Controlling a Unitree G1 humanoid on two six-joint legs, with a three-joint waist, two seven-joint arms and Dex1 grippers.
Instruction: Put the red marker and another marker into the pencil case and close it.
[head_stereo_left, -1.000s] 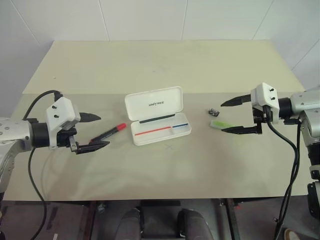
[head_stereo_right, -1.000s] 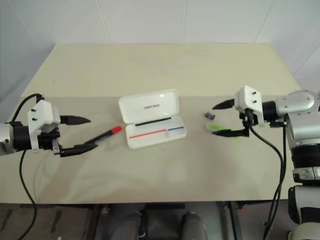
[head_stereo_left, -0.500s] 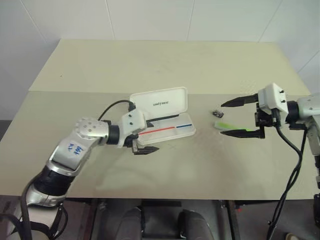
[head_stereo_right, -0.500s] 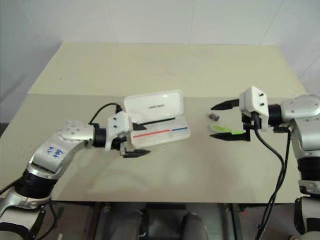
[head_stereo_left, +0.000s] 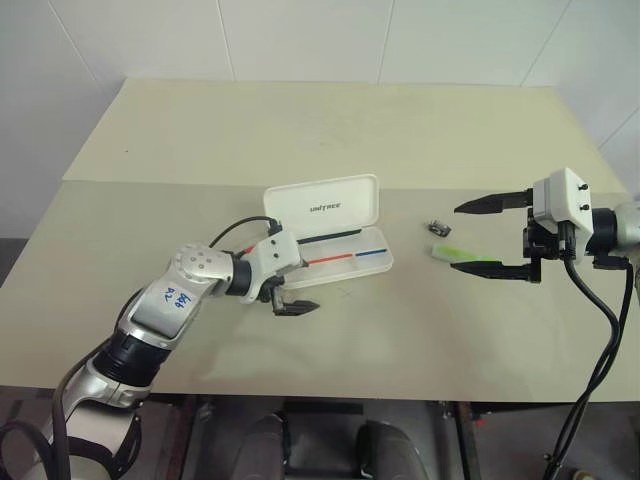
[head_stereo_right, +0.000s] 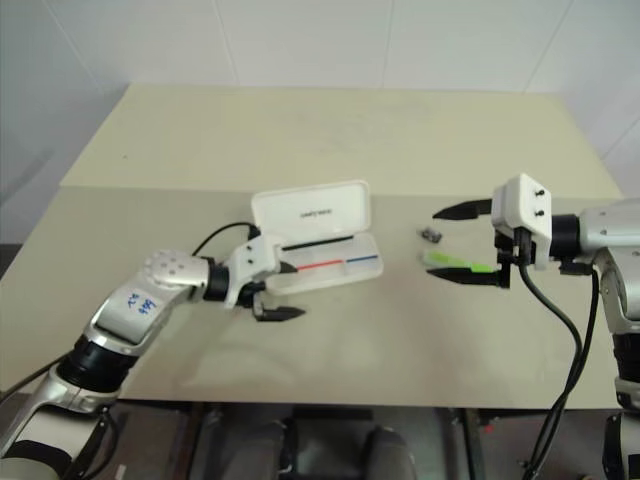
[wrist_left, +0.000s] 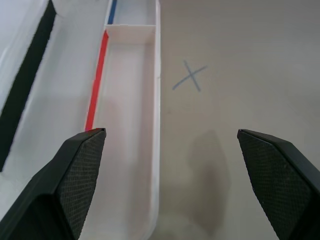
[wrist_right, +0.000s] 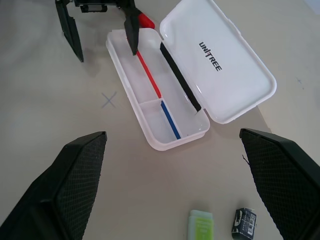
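Beige tabletop against white walls carries the pencil case, which lies open with its lid tipped back on the far side, so the tray faces up and is ready to take both markers. Its long axis runs roughly across the table, slightly skewed, the blue-line end toward the robot's right.

At the case's left end the left gripper hovers with jaws spread wide and nothing between them, straddling the tray's near wall. The red marker's cap peeks out just beyond that left end, outside the tray; its barrel is hidden, so its heading cannot be told.

Well to the right of the case, the green highlighter lies with its long axis pointing roughly toward the case, a small dark block with a printed label near it. The right gripper hangs over the highlighter, fully open and empty, apparently placed to pick it up.
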